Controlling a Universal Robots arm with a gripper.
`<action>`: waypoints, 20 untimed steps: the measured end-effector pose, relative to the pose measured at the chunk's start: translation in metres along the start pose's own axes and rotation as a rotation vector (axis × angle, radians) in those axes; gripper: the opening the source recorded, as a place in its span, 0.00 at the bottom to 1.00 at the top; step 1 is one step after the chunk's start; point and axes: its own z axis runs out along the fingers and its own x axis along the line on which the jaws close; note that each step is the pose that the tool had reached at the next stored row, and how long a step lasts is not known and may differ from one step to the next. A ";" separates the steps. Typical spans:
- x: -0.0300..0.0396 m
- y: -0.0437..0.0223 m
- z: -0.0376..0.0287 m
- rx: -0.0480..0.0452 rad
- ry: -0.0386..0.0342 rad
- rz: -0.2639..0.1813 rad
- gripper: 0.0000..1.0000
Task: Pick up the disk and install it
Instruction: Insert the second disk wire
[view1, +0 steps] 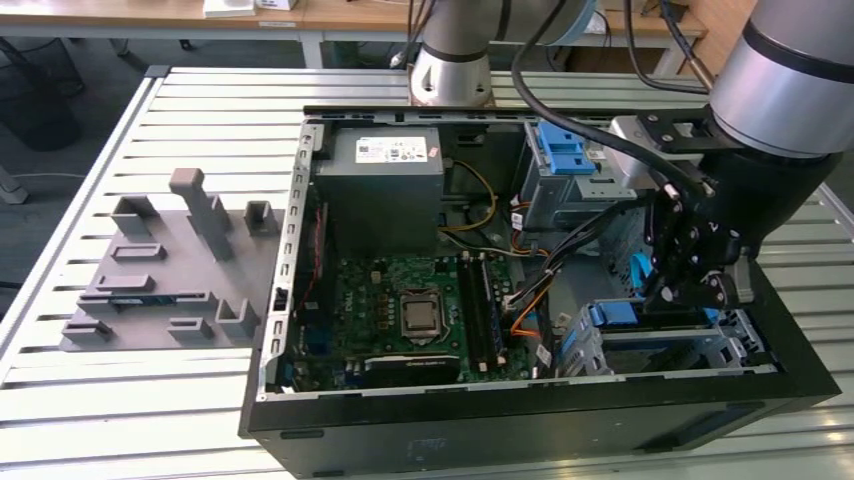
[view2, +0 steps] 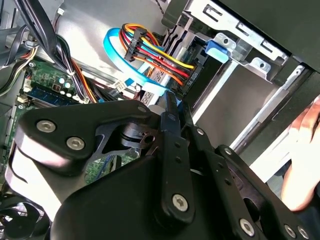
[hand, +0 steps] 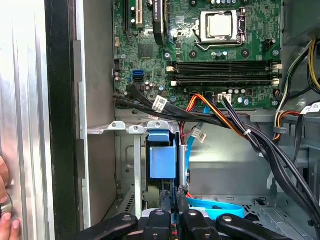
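Observation:
The disk (hand: 162, 160) stands edge-on in the lower drive bay of the open computer case (view1: 534, 400); its blue frame shows, and its silver body is mostly hidden. In the exterior view the blue frame (view1: 614, 313) sits at the bay's mouth, near the case's front right corner. My gripper (view1: 694, 295) reaches down into the case right at it. In both wrist views the two black fingers (hand: 167, 205) stand close together on a thin blue edge of the frame. The gripper (hand: 173, 197) (view2: 172, 102) is shut.
Bundled cables (hand: 235, 125) and a blue ribbon cable (view2: 117, 55) run close beside the bay. The motherboard (view1: 414, 300) and grey power-supply box (view1: 380, 160) fill the case's left half. A grey fixture plate (view1: 160, 270) lies left of the case. A hand (hand: 6, 220) rests outside the case wall.

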 end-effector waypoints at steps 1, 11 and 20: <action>0.0000 -0.0001 0.0002 0.0000 0.0001 0.000 0.16; -0.0001 -0.0002 0.0036 0.0000 0.0008 0.000 0.16; 0.0000 -0.0002 0.0035 0.0000 0.0005 0.000 0.23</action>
